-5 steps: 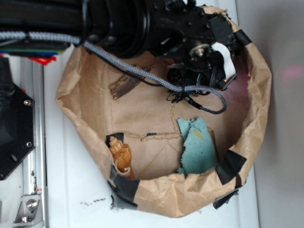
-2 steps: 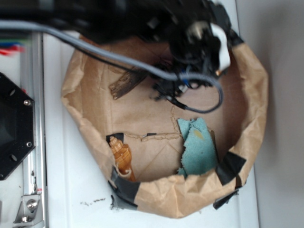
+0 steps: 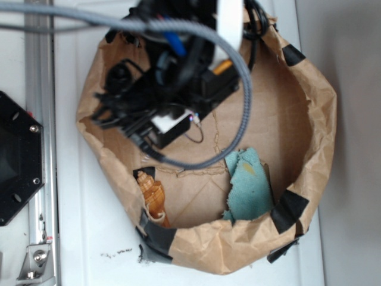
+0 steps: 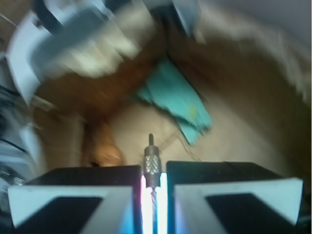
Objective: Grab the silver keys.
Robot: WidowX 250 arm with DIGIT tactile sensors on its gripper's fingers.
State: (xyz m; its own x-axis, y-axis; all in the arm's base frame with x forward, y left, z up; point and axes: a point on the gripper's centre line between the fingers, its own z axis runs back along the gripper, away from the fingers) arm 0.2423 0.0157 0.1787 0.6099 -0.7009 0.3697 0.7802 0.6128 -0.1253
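In the wrist view my gripper (image 4: 153, 170) is shut on a twisted wire with a knurled metal barrel (image 4: 152, 162), the wire ring of the silver keys. The key blades themselves do not show there. In the exterior view the gripper (image 3: 172, 126) hangs over the left middle of the brown paper bag's floor. A thin wire loop (image 3: 198, 132) sticks out beside it. The arm and its grey cable (image 3: 238, 77) cover the upper left of the bag.
The crumpled paper bag wall (image 3: 324, 125), patched with black tape, rings the workspace. An orange spiral shell (image 3: 152, 193) lies at the lower left inside, and a teal cloth scrap (image 3: 250, 182) lies at the lower right. A metal rail (image 3: 38, 196) runs along the left.
The arm has swung from the bag's upper right to its left middle and turned. It now hides the brown bark piece that showed earlier.
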